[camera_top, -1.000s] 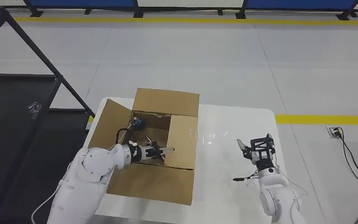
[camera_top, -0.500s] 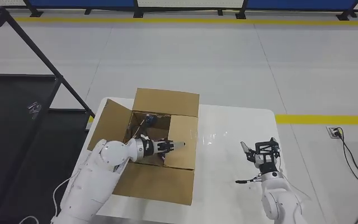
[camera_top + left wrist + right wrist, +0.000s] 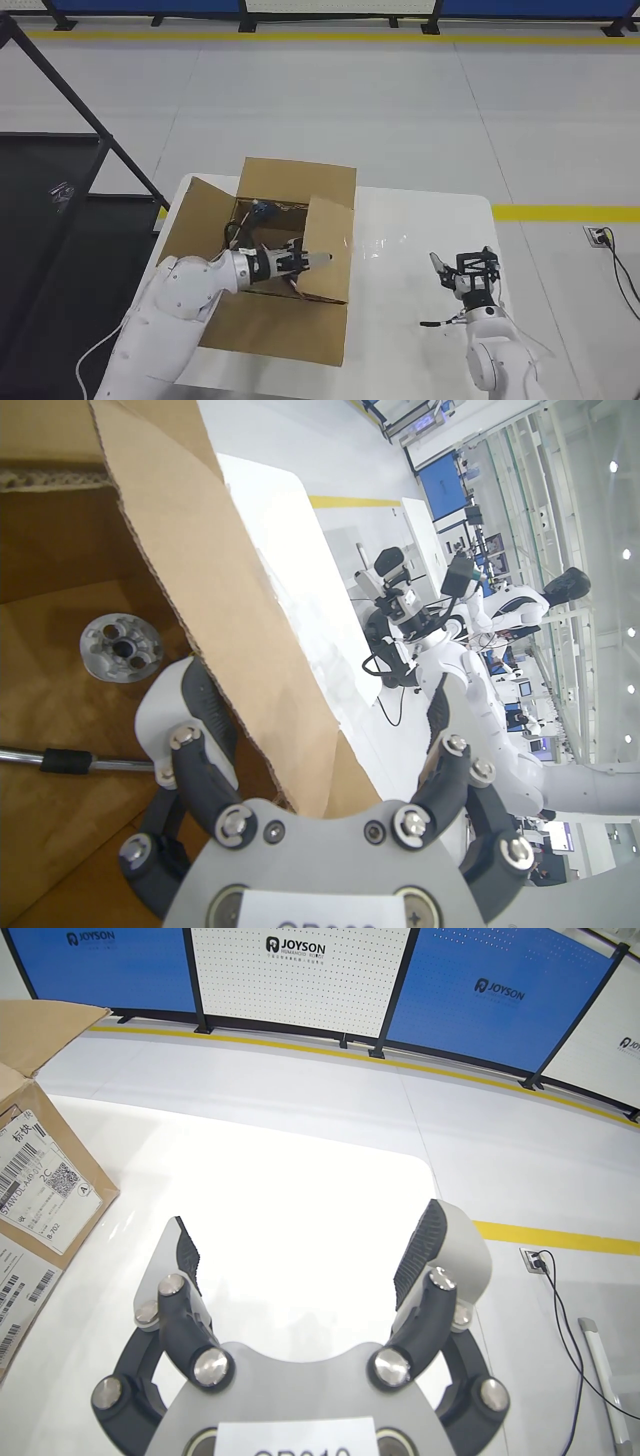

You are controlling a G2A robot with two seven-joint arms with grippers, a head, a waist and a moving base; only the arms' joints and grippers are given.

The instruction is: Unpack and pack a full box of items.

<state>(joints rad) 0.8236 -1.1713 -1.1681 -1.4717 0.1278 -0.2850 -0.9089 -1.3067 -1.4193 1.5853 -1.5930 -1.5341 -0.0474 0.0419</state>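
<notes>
The left gripper (image 3: 305, 262), fingers spread and clasping nothing, straddles the right flap (image 3: 328, 245) of the box (image 3: 297, 180), whose edge runs near-to-far between them, with a disc (image 3: 121, 646) and rod (image 3: 65, 761) on the box floor to its left; the right gripper (image 3: 465, 265), likewise spread, hangs well apart rightward.

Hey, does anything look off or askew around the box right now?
One flap of the box stands half raised, while the others lie folded out. The left gripper straddles it, open. Nothing looks spilled.
</notes>
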